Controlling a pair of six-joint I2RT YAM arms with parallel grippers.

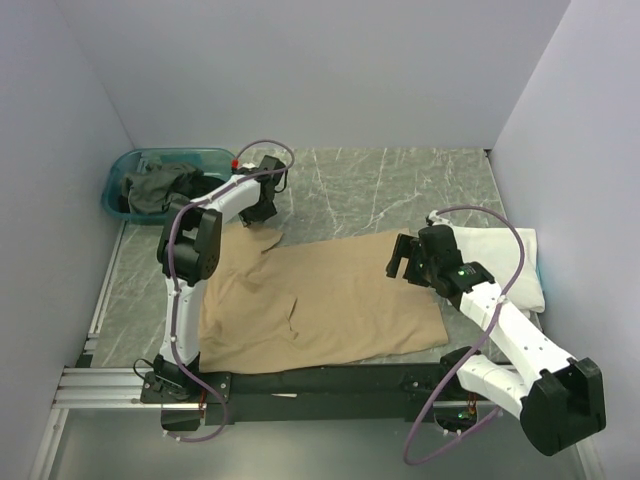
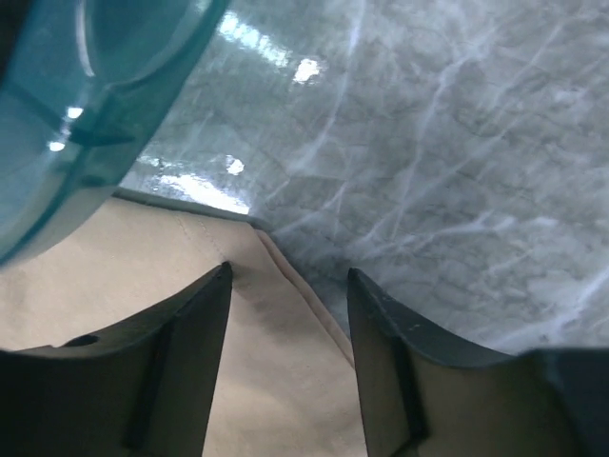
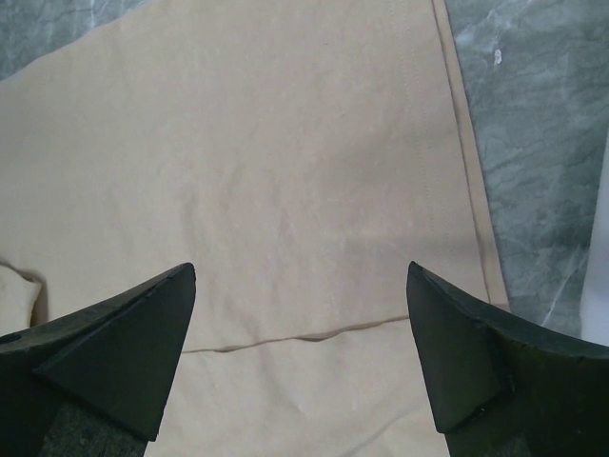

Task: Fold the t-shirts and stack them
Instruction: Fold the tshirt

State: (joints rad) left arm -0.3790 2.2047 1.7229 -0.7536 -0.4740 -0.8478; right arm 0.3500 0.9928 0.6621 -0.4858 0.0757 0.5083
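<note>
The right fingers (image 3: 114,352) fill the bottom of their own camera's view, spread wide with nothing between them. They hang over the tan t-shirt (image 1: 330,300) near its stitched edge, where a shallow crease runs across the cloth. The left fingers (image 2: 181,362) stand partly apart over a far corner of the same shirt, just beside the teal tub (image 2: 57,114). Cloth shows flat in the gap and nothing looks pinched. From above, the tan shirt lies spread across the middle of the grey marble table (image 1: 400,190), a little rumpled along its left side, its near edge close to the arms' bases. A white t-shirt (image 1: 522,262) lies folded at the table's right edge, partly hidden by the right arm. The tub sits at the far left corner with a grey-green t-shirt (image 1: 152,187) bunched inside.
</note>
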